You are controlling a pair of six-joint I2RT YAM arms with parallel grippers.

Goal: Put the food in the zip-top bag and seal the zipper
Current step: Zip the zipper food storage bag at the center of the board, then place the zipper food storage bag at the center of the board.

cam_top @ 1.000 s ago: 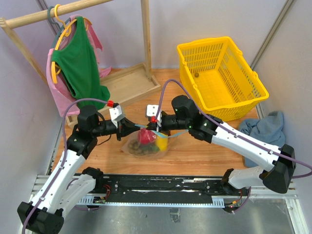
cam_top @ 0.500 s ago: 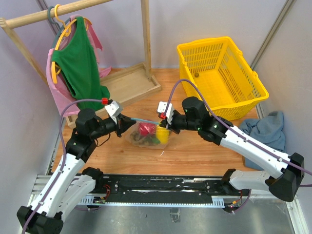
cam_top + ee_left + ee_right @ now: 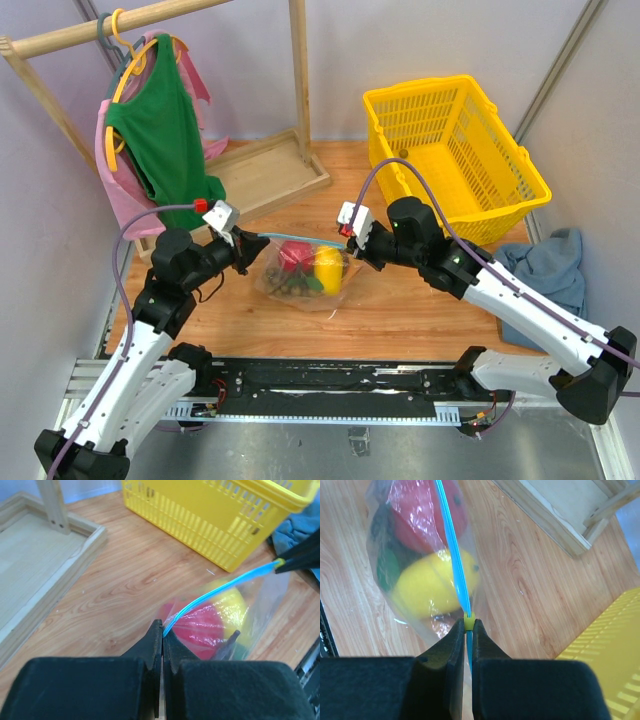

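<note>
Mid-table [image 3: 420, 315], the zip-top bag [image 3: 300, 292] holds the food [image 3: 310, 268] inside it. The zipper [image 3: 295, 239] is stretched along the bag's far edge. The left fingers [image 3: 151, 647] pinch its left end and the right fingers [image 3: 453, 642] pinch its right end. A basket [image 3: 455, 160] stands behind and to the right. A crumpled cloth [image 3: 545, 265] lies in front of the basket, near the table's right edge. At the back left, a clothes rack [image 3: 298, 80] carries hanging garments [image 3: 160, 140] over its tray base [image 3: 255, 180].

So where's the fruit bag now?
In the top view, the zip-top bag is mid-table between both arms, left of the yellow basket, its zipper pinched by the left end effector and right end effector.
</note>
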